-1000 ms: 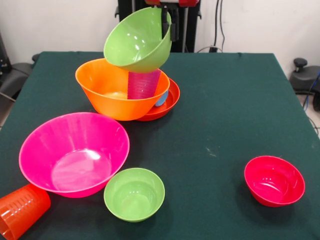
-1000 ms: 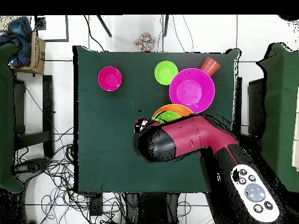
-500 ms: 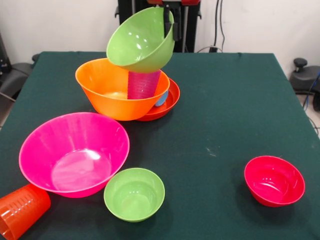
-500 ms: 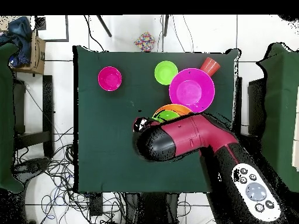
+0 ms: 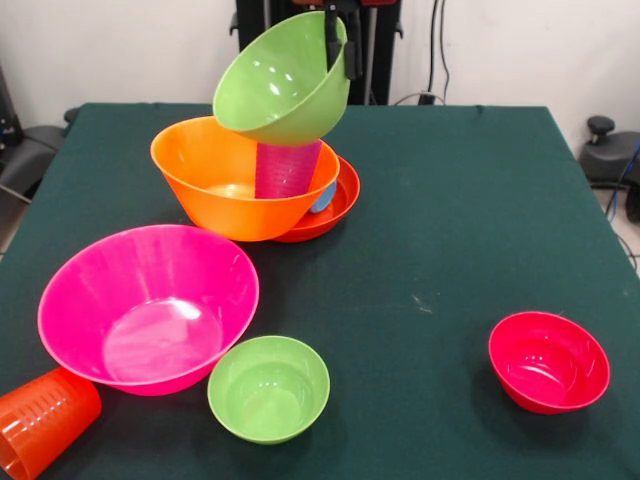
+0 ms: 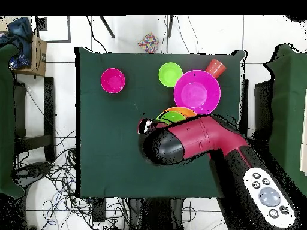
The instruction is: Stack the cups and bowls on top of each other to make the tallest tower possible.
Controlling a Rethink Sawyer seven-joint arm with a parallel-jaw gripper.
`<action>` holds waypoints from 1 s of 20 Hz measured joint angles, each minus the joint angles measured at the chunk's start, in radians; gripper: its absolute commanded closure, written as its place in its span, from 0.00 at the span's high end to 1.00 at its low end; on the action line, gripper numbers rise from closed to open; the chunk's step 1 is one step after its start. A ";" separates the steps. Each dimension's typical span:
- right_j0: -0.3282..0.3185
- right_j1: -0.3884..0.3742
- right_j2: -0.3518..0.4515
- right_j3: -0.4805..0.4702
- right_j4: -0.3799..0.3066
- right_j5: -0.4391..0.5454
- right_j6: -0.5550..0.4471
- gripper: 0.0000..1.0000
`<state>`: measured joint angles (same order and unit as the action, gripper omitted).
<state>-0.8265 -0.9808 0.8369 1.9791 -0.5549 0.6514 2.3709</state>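
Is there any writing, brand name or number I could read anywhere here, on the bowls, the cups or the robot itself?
None can be read.
The bowls, such as the pink bowl, and the orange cup show no print.
The arm carries round button symbols on a white panel, too small to read.

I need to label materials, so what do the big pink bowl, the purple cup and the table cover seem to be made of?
Large pink bowl: looks like glossy hard plastic, with bright highlights inside.
Purple cup: likely thin, translucent plastic, ribbed, with light showing through.
Table cover: appears to be matte dark green cloth, with no shine.
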 measured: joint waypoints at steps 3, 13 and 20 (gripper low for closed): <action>-0.009 0.000 0.009 0.000 0.000 0.000 0.000 0.00; -0.034 -0.004 0.046 0.000 -0.005 0.000 -0.002 1.00; -0.047 -0.004 0.074 0.000 -0.007 0.000 -0.002 1.00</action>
<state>-0.8737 -0.9851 0.9105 1.9792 -0.5620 0.6516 2.3685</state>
